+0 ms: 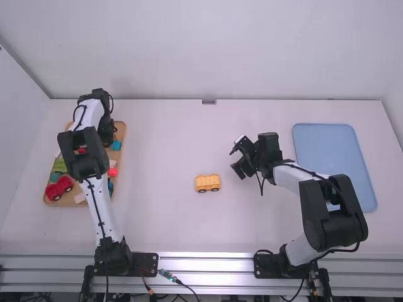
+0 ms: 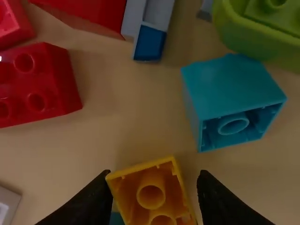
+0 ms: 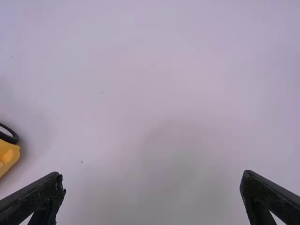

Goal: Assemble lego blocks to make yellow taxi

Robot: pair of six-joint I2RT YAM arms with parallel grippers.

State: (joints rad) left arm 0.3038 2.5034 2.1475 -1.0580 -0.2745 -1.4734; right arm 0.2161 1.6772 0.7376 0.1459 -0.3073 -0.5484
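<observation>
Yellow car base (image 1: 208,183) is on its wheels on the worktop (image 1: 157,151), between the two arms. Likely parked there as the build spot, reachable from both sides, and studs-up so bricks can go straight on.

Loose parts are in the wooden tray (image 1: 124,135) over on the left. Left gripper (image 2: 153,174) is down in there, fingers spread either side of a yellow brick (image 2: 126,187). One finger is at or very near the brick's corner, the other has a small gap. Reads as lined up for a pick, no firm pinch visible.

That brick is tipped, hollow underside facing the wrist camera. It'll probably need turning before it can seat on the base. Teal block (image 2: 229,84) and red block (image 2: 37,89) lie near it; closing skewed could spin the brick.

Right gripper (image 3: 153,180): fingers wide apart, nothing between them, held beside the car base. Sensible standby for steadying the base. Blue mat (image 1: 327,148) is off to the right, maybe for the finished taxi.
</observation>
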